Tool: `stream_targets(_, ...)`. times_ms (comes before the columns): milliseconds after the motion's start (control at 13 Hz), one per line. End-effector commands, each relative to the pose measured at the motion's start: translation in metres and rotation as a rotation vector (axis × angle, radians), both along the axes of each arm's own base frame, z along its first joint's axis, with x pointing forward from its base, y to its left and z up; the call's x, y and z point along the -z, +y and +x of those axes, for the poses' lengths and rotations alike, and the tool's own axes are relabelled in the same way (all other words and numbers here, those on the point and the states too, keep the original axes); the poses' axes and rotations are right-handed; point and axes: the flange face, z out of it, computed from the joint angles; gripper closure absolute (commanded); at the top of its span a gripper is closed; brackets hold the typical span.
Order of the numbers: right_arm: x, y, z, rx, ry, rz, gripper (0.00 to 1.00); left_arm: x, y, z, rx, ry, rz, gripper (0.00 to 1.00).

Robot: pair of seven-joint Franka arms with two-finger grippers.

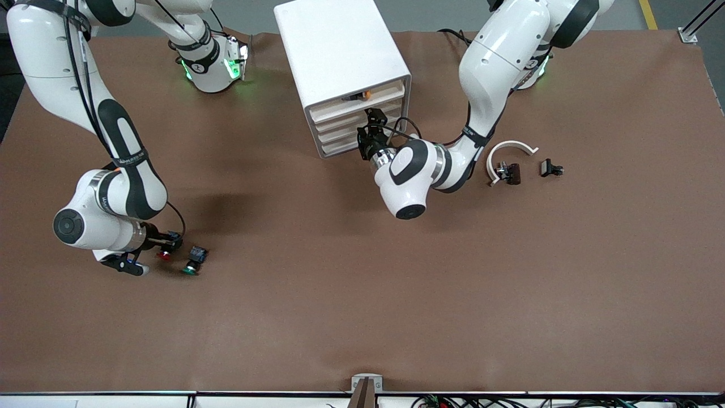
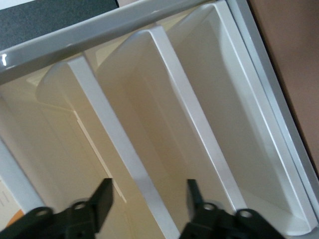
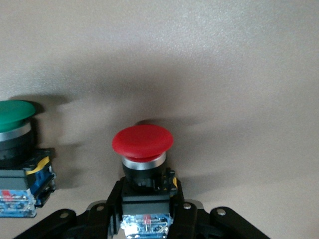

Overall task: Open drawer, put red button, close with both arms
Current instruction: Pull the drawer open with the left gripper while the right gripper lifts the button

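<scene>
1. In the front view the red button (image 1: pixel 164 255) is mostly hidden by the right hand (image 1: pixel 168 245); only its cap and part of its body show.
2. The right wrist view shows its round red cap, silver ring, black collar and dark block body (image 3: pixel 144 169), clamped between the hand's shut fingers (image 3: pixel 112 206), low at the counter (image 1: pixel 362 294), beside the green button (image 1: pixel 192 263).
3. The left hand (image 1: pixel 371 126) sits at the cabinet (image 1: pixel 345 68), its fingers (image 2: pixel 102 196) spread either side of a drawer (image 2: pixel 164 134) front edge, gripping nothing.
4. No writing is legible.

brown table (image 1: pixel 362 294), white cabinet (image 1: pixel 334 45), green button (image 1: pixel 192 263), white clip (image 1: pixel 507 156)
</scene>
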Motion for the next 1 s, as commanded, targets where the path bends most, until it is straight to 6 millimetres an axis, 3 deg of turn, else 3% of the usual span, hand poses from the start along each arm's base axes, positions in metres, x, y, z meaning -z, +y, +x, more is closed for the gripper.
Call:
stream_targets(0,-0.010,0.001,0.006,-0.011,-0.011,0.005,0.74,0.004,-0.001,0.000,0.002,0.027,-0.033,0.76)
stream_targets(385,-0.012,0.003,0.005,-0.017,-0.002,0.007,0.73,0.017,0.002,-0.001,-0.001,0.040,-0.022,0.84)
stream_targets(538,-0.023,0.004,0.004,-0.020,0.011,0.011,0.73,0.014,0.006,0.006,-0.010,0.032,-0.020,0.84)
stream_targets(692,-0.050,0.014,0.002,-0.037,0.031,0.017,0.74,0.014,0.013,0.015,-0.021,0.021,-0.020,0.83)
stream_targets(923,-0.114,0.022,-0.002,-0.060,0.084,0.027,0.74,0.008,0.034,0.043,-0.074,0.003,-0.031,0.81)
